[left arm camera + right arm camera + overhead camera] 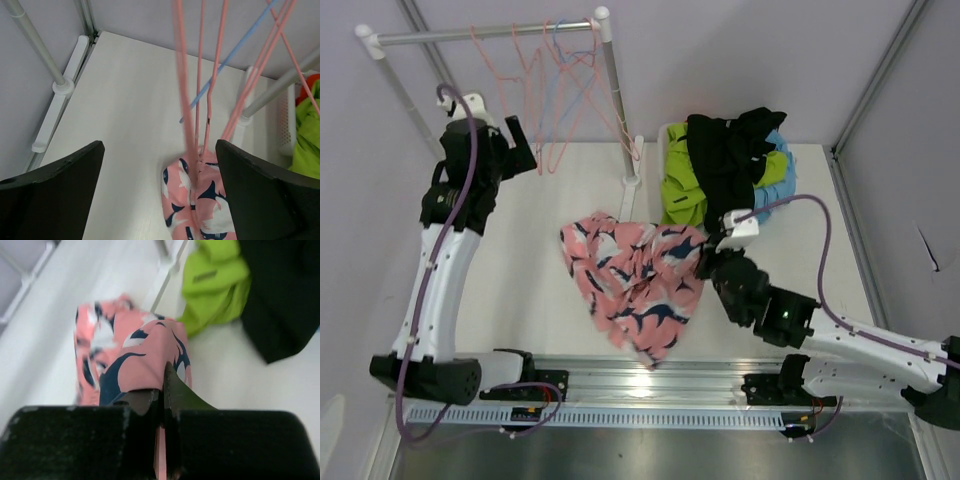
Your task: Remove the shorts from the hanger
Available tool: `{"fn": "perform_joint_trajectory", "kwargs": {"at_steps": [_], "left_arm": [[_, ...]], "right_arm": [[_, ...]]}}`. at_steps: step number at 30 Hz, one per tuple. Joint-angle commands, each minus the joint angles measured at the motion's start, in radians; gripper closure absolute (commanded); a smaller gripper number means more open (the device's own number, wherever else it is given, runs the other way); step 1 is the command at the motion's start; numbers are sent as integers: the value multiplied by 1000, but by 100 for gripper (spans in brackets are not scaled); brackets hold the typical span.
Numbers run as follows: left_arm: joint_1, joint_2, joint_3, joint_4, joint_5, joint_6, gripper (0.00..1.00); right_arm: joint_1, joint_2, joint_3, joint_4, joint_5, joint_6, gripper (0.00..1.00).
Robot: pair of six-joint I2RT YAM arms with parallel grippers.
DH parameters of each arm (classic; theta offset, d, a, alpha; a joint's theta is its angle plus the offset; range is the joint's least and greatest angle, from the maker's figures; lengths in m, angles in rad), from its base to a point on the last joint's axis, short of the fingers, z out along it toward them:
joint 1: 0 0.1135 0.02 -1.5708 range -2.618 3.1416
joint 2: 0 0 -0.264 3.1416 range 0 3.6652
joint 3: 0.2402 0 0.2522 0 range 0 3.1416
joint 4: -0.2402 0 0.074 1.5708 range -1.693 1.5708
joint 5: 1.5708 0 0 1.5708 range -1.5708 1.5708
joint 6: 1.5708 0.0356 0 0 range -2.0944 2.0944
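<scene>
The pink shorts with dark-blue shapes (635, 285) hang crumpled over the table's middle, off the hangers. My right gripper (708, 252) is shut on their right edge; in the right wrist view the jaws (162, 387) pinch the pink cloth (135, 350). My left gripper (520, 150) is open and empty, held high by the bare wire hangers (555, 90). Its view looks down past the hangers (200, 100) at the pink shorts (200, 205). Lime green shorts (682, 190), black shorts (725, 150) and light blue shorts (785, 170) are piled at the back right. A sliver of orange (312, 80) shows there.
A white basket (667, 135) holds the pile, beside the rack's right post (615, 100). The rack's rail (480, 35) spans the back left; its foot (57, 107) lies along the left wall. A metal rail (650, 385) runs along the near edge.
</scene>
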Motion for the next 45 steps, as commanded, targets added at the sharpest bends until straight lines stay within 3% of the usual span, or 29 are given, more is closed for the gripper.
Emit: {"fn": "perform_joint_trajectory", "kwargs": {"at_steps": [1, 10, 13, 14, 16, 17, 19, 21, 22, 24, 27, 30, 31, 34, 37, 38, 39, 42, 45], "left_arm": [[1, -135, -47, -9, 100, -42, 1], [-1, -333, -216, -62, 190, -33, 1], [-1, -419, -298, -33, 245, -65, 1], [-1, -445, -326, -17, 268, -74, 1], [-1, -527, -430, 21, 346, -102, 1], [-2, -551, -452, 50, 363, -108, 1], [-1, -606, -514, 63, 401, -117, 1], [-1, -630, -564, 60, 418, -116, 1], [-1, -643, -570, 52, 421, -110, 1], [-1, -656, -586, 26, 426, -100, 1], [-1, -685, -594, -8, 424, -67, 1], [-1, -708, -604, -11, 414, -54, 1], [-1, -708, -607, -11, 414, -53, 1], [-1, -706, -613, -6, 423, -56, 1], [-1, -703, -624, 7, 436, -67, 1], [-1, -703, -630, 14, 441, -70, 1], [-1, -699, -636, 17, 438, -74, 1], [-1, -688, -638, 18, 423, -79, 1], [-1, -668, -615, -6, 395, -73, 1]], "right_arm": [[-125, 24, 227, 122, -77, -222, 100], [-419, 334, 837, 173, -296, -391, 100], [-501, 498, 1032, 168, -356, -414, 100], [-519, 550, 1193, 161, -367, -434, 100], [-550, 717, 1361, 171, -378, -473, 100], [-579, 773, 1510, 199, -381, -554, 100], [-605, 951, 1642, 359, -373, -656, 100], [-679, 1050, 1673, 519, -396, -720, 100], [-706, 1086, 1687, 626, -370, -722, 100], [-778, 1173, 1798, 632, -286, -680, 100], [-824, 1279, 1761, 613, -254, -632, 100], [-812, 1287, 1514, 674, -168, -621, 100], [-808, 1266, 1351, 762, -134, -623, 100], [-792, 1221, 1138, 805, -45, -540, 100], [-786, 1157, 942, 643, -55, -387, 63], [-785, 1142, 885, 595, -74, -292, 30], [-783, 1117, 863, 543, -92, -240, 17], [-780, 1063, 811, 374, -138, -133, 1], [-779, 958, 756, 218, -158, -77, 1]]}}
